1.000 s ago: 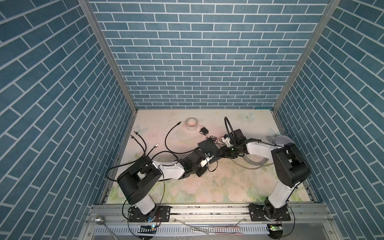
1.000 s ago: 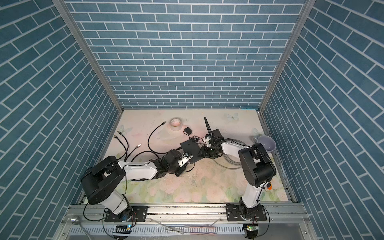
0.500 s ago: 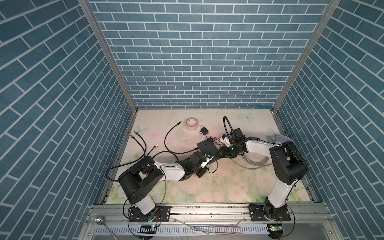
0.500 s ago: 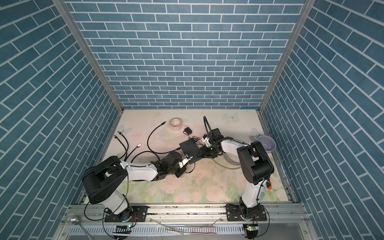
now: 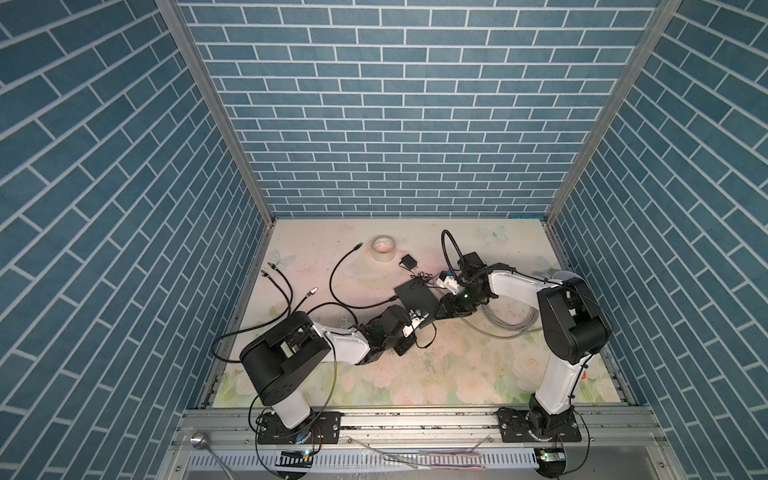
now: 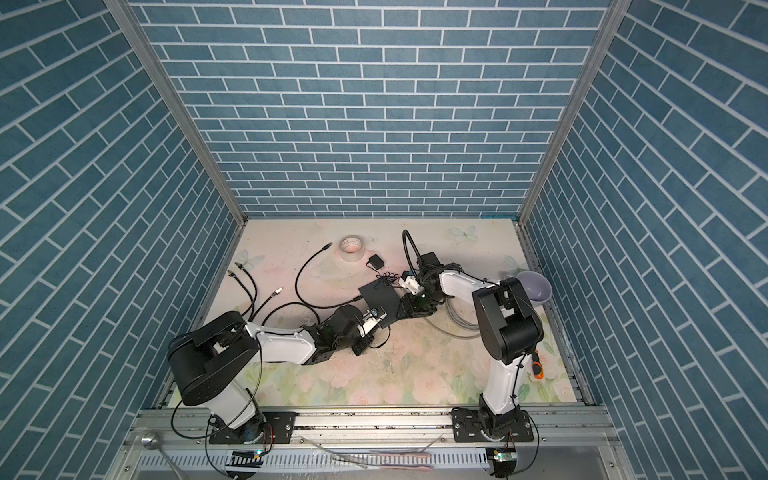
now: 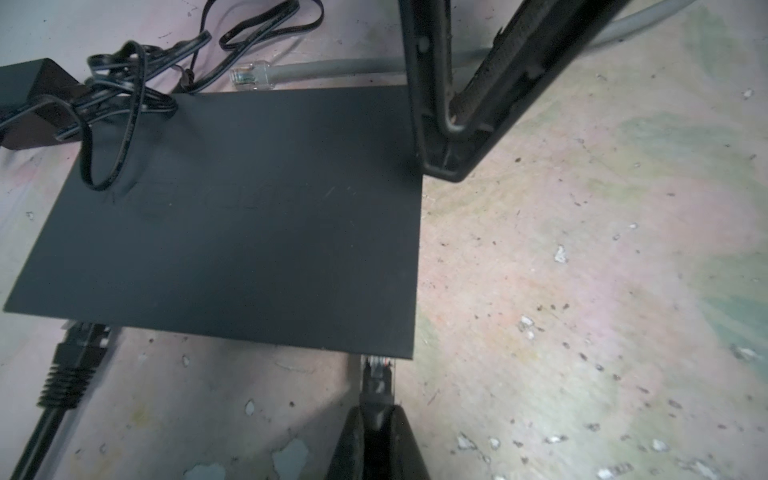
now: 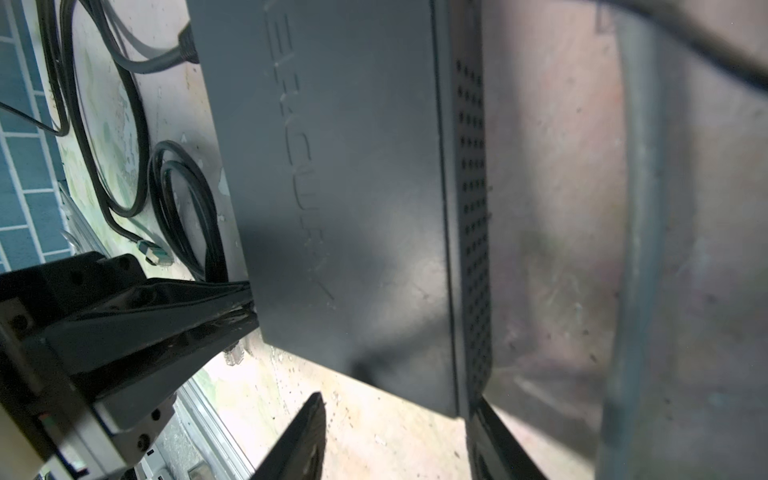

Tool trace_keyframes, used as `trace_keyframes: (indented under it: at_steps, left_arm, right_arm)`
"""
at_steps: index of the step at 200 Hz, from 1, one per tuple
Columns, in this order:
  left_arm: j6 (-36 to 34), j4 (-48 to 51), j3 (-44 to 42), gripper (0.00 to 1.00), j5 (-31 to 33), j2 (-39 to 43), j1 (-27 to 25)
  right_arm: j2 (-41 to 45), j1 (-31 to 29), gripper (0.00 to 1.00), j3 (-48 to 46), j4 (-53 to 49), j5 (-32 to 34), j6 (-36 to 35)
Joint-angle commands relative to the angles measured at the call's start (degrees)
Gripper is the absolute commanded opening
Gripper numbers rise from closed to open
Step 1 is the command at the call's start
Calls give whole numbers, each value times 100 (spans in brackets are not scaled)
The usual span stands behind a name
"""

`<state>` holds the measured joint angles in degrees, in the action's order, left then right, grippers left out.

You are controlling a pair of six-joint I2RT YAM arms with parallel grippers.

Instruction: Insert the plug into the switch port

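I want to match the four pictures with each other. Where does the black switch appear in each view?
In both top views: the switch lies just below the centre.
Left wrist: large, right ahead of the held plug.
Right wrist: close up, its dotted vent side showing.
Shared landmark: the left gripper, shut on the plug at the switch's edge.
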<state>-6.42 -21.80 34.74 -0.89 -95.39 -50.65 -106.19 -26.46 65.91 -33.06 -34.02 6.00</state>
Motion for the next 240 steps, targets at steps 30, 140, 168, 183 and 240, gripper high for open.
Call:
trace_keyframes:
  at_steps: [30,140,168,183,240]
  left_arm:
    - [44,-370,-55,2,-74,-14,-50]
    - [92,-252,32,2,7,-138,-50]
    - [79,-247,93,2,23,-189,-50]
    - [94,-313,92,2,27,-209,-50]
    - [139,-440,106,2,70,-224,-50]
  right_arm:
    - [-115,23,56,458,12,340,-433]
    - [-502,-30,56,1045,17,405,-744]
    - [-659,-229,54,1081,-129,110,-863]
    - [-777,-296,52,1065,-255,22,-889]
    - [-704,-454,48,563,-200,-274,-848]
